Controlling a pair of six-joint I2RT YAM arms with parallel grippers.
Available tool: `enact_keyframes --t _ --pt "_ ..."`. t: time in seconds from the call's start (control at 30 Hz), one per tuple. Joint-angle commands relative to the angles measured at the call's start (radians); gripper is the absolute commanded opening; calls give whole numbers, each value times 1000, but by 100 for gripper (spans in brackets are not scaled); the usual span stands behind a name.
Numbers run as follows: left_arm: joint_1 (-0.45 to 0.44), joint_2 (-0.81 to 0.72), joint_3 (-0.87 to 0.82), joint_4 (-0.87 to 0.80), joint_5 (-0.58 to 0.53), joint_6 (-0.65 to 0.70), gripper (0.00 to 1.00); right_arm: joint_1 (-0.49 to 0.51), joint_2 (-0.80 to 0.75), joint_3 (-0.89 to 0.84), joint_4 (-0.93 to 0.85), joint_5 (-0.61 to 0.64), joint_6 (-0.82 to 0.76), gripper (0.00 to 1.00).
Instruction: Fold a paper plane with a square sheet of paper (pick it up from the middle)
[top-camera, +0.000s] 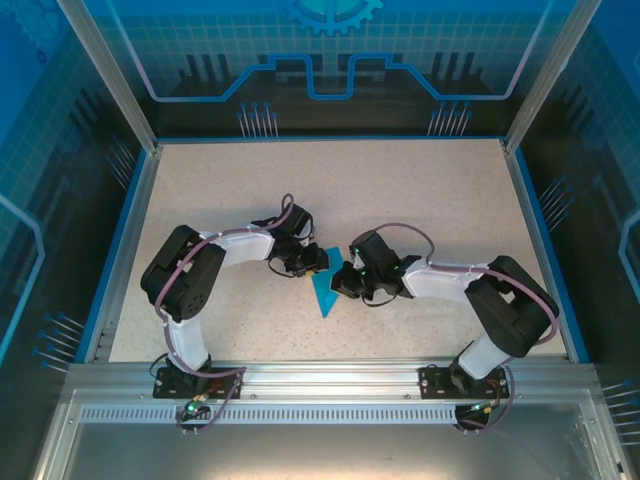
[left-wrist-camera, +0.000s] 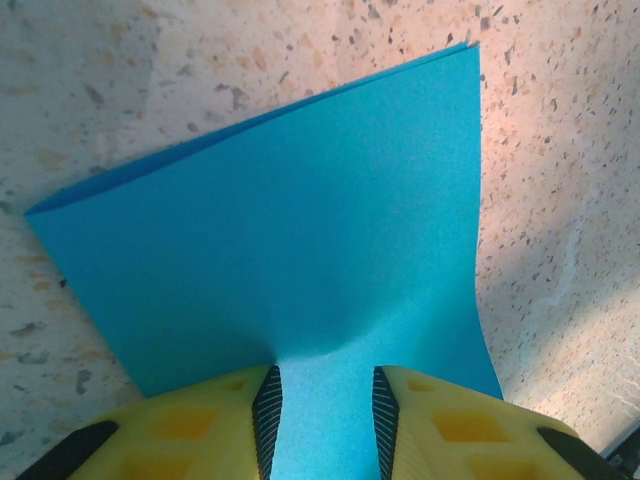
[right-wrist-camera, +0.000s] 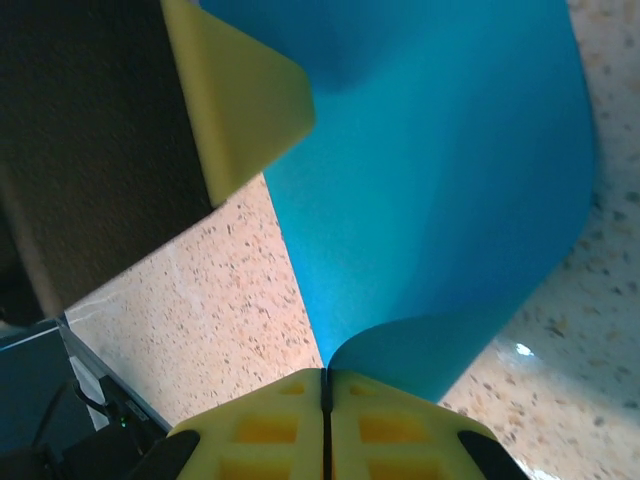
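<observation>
1. The sheet of paper (top-camera: 325, 295), teal-blue, lies near the middle of the counter (top-camera: 400, 190), between the two arms; from above it shows as a narrow triangle with its point toward the near edge.
2. The left pincer (top-camera: 305, 262) reaches in from the left to the far-left part of the sheet; the right pincer (top-camera: 345, 280) reaches in from the right and meets its right edge; the two stand close together, the paper between them.
3. In the left wrist view the paper (left-wrist-camera: 300, 230) is folded over, with layered edges showing at its far corner; it bows above the speckled counter (left-wrist-camera: 560, 150).
4. The left pincer (left-wrist-camera: 325, 420) is released, its yellow fingers (left-wrist-camera: 440, 430) standing apart with the sheet running across the gap; the paper dips in a shallow dent just ahead of them; whether the tips press on it I cannot tell.
5. In the right wrist view the right pincer (right-wrist-camera: 325, 385) is clenched, its jaws meeting in a thin seam, grasping the edge of the sheet (right-wrist-camera: 430, 180); the paper curls up from the seam in a rounded bend.
6. A yellow finger of the left pincer (right-wrist-camera: 235, 100) stands at the upper left of that view, against the paper's left edge.
</observation>
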Motion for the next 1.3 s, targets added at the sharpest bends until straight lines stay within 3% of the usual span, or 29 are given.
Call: enact_keyframes --t 0.0,1.27 --pt "2 11 -12 -18 -8 13 33 15 34 33 31 -14 0 6" --pt "4 -3 -15 -22 -2 11 35 31 174 89 49 -12 -19 6"
